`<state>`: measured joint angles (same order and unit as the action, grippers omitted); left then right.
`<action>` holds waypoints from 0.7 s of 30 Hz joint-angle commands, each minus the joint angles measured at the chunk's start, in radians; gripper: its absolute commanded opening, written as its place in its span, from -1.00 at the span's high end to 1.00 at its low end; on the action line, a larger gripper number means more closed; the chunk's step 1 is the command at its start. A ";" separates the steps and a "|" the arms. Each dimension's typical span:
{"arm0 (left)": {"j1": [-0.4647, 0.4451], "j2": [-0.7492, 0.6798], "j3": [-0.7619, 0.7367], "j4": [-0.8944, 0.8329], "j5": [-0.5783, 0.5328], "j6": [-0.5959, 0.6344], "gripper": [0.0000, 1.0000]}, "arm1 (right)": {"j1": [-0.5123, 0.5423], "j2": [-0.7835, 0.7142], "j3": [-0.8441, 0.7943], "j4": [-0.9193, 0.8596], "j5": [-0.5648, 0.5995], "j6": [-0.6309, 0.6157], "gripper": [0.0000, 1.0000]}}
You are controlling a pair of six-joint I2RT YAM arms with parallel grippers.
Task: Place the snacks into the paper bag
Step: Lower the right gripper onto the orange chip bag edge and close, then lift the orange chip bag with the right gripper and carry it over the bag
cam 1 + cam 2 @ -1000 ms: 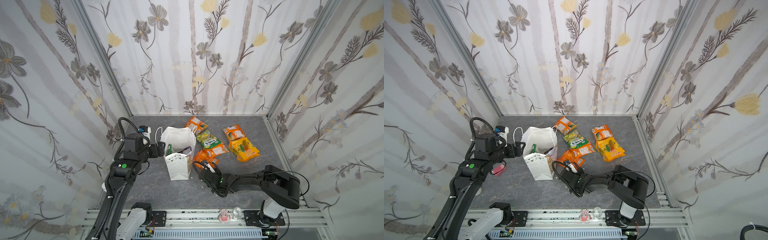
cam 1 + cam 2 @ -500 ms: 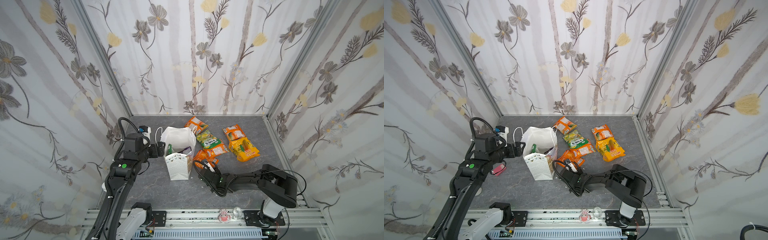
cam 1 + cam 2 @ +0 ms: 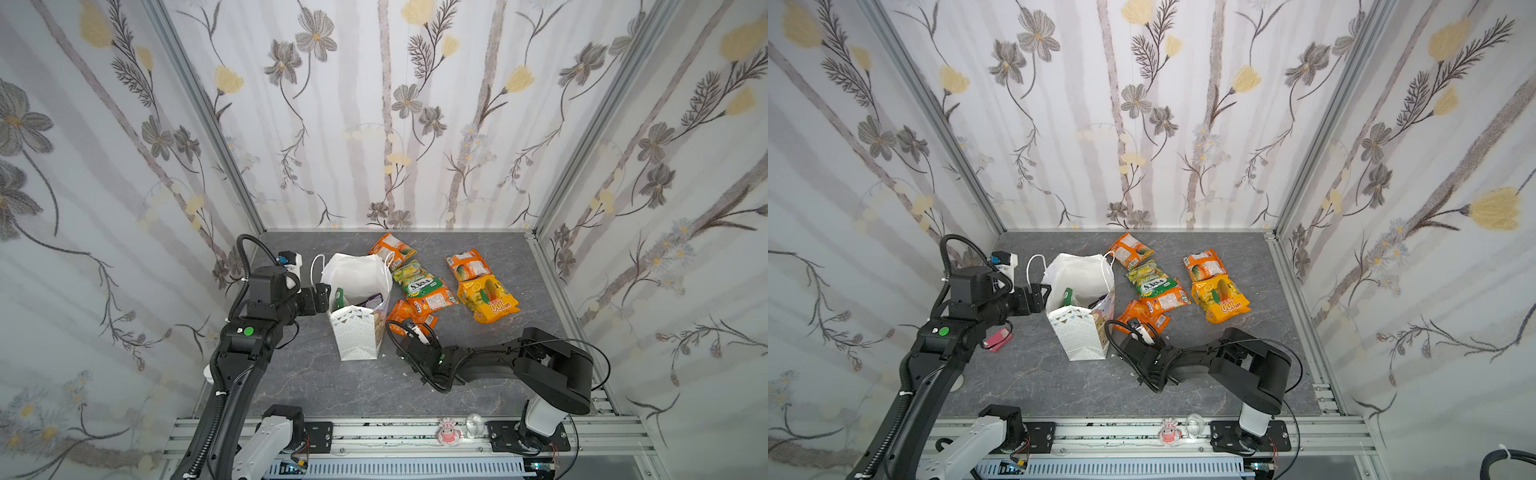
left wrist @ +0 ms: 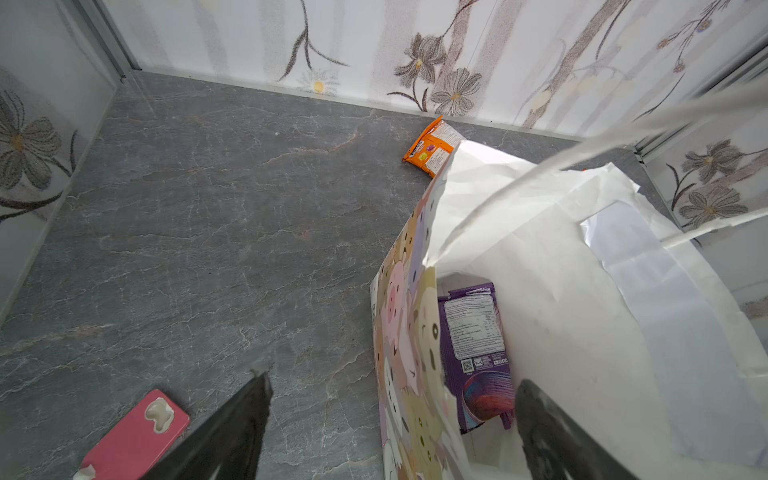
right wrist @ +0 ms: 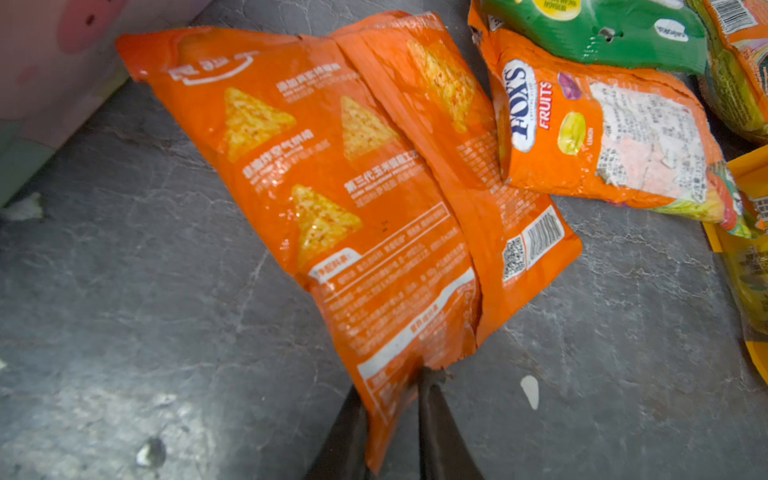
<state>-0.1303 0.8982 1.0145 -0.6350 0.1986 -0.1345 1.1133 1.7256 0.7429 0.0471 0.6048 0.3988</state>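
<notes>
The orange chip packet (image 5: 353, 199) lies on the grey table (image 3: 332, 386), just right of the paper bag (image 3: 355, 332) at the near end of the pile. The right gripper (image 5: 392, 395) has its jaws pinched together on that packet's near corner. It looks barely lifted, if at all, and most of it rests on the table.

The bag stands upright, left of the middle, its mouth gaping. Inside I can make out a purple packet (image 4: 473, 332) and a green packet (image 3: 340, 296); whether anything lies under them I can't tell.

To the bag's right the other snacks are loose. An orange Fox's packet (image 3: 434, 301) lies against the gripped one, with a green Fox's packet (image 3: 415, 280) beyond it. A far orange packet (image 3: 390, 249) sits by the bag's far corner. Further right are another orange packet (image 3: 467, 266) and a yellow packet (image 3: 488, 299).

The left gripper (image 4: 395, 382) has its jaws apart astride the bag's left wall, one finger inside and one outside, not squeezing it.

By my reckoning two are in and six remain, so most of the job lies ahead.

A pink card-like thing (image 3: 996, 338) lies to the left, no part of this.
</notes>
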 commanded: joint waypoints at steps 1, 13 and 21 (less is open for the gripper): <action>0.000 -0.001 0.002 0.024 -0.003 0.004 -0.84 | -0.003 -0.010 0.002 -0.031 0.000 0.002 0.72; -0.001 0.001 0.004 0.023 0.002 0.004 -0.84 | -0.012 -0.203 -0.067 -0.037 -0.053 0.050 1.00; 0.000 -0.007 0.001 0.028 -0.008 0.004 -0.85 | -0.075 -0.403 -0.127 -0.030 -0.219 0.063 1.00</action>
<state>-0.1303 0.8978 1.0145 -0.6346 0.1986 -0.1345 1.0569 1.3804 0.6338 0.0032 0.4698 0.4435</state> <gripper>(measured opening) 0.922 0.051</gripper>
